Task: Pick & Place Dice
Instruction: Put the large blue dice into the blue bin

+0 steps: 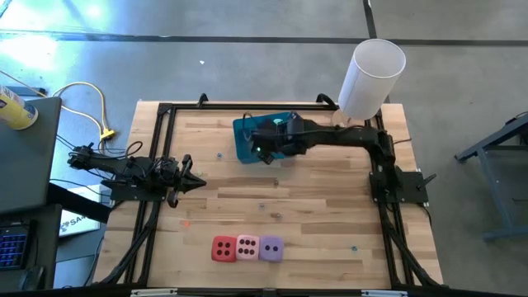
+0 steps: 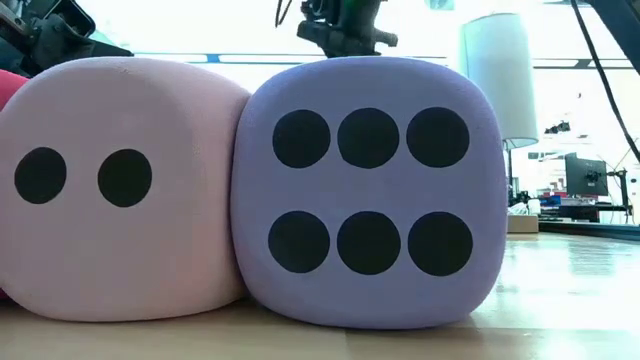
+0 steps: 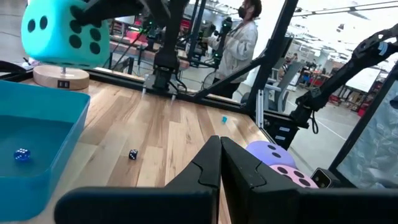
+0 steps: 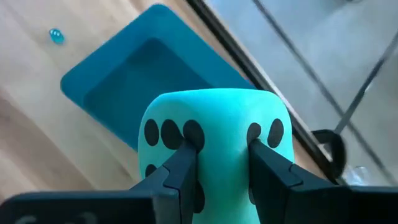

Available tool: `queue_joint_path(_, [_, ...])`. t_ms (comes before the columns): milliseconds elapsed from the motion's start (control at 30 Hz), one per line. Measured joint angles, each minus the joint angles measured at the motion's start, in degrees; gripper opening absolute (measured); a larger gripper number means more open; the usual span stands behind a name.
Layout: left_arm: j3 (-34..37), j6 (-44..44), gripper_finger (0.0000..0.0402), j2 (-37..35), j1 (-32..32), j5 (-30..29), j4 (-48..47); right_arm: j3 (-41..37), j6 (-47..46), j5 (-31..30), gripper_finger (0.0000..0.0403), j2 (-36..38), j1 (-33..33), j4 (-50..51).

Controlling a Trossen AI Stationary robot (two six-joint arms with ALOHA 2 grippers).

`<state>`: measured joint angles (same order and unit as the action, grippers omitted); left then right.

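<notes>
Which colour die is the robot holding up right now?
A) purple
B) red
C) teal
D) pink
C: the right gripper has its fingers squeezed on the teal die above the blue bin, while the red die, pink die and purple die sit in a row on the table.

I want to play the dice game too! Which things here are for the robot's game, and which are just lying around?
For the game: teal die in right gripper, red die, pink die, purple die, blue bin.

Lying around: white cylinder, yellow cable, tiny dice.
</notes>
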<state>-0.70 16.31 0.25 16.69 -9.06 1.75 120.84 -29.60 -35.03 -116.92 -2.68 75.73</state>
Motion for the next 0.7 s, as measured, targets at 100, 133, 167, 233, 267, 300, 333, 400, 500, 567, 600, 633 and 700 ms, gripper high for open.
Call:
queue_joint_path(100, [0.0,0.9,0.0000,0.0,0.0,0.0,0.0,0.1,0.5,3.5,0.0104,0.0,-2.0,-1.5])
queue_joint_path(133, [0.0,1.2,0.0000,0.0,0.0,0.0,0.0,0.1,0.5,4.2,0.0104,0.0,-2.7,-1.9])
queue_joint_path(167, [0.0,1.5,0.0000,0.0,0.0,0.1,0.0,0.0,0.5,4.2,0.0104,0.0,-3.4,-2.3])
queue_joint_path(233, [0.0,1.6,0.0000,0.0,0.0,0.7,0.0,0.0,0.5,5.4,0.0104,0.0,-4.8,-2.6])
queue_joint_path(267, [0.0,1.6,0.0000,0.0,0.0,1.1,0.0,0.0,0.4,6.9,0.0104,0.0,-5.6,-2.6])
queue_joint_path(300, [0.0,1.6,0.0000,0.0,0.0,1.5,0.0,0.0,0.4,8.7,0.0104,0.0,-6.4,-2.7])
queue_joint_path(333, [0.0,1.6,0.0000,0.0,0.0,1.9,0.0,0.1,0.3,9.6,0.0104,-0.5,-7.0,-2.8])
queue_joint_path(400, [0.0,1.7,0.0000,0.0,0.0,2.1,0.0,0.1,0.3,10.1,0.0104,-1.2,-8.0,-2.4])
queue_joint_path(500, [0.0,1.8,0.0000,0.0,0.0,2.1,0.0,0.1,1.3,11.1,0.0104,-3.3,-9.2,-2.5])
queue_joint_path(567, [0.0,1.8,0.0000,0.0,0.0,2.1,0.0,0.1,1.4,11.3,0.0104,-4.9,-9.9,-2.5])
queue_joint_path(600, [0.0,1.8,0.0000,0.0,0.0,2.1,0.0,0.1,1.4,10.8,0.0104,-5.8,-10.1,-2.5])
queue_joint_path(633, [0.0,1.8,0.0000,0.0,0.0,2.1,0.0,0.1,1.4,10.6,0.0104,-6.4,-10.2,-2.4])
queue_joint_path(700, [0.0,1.8,0.0000,0.0,0.0,2.0,0.0,0.0,1.4,10.9,0.0104,-7.7,-10.3,-2.3])
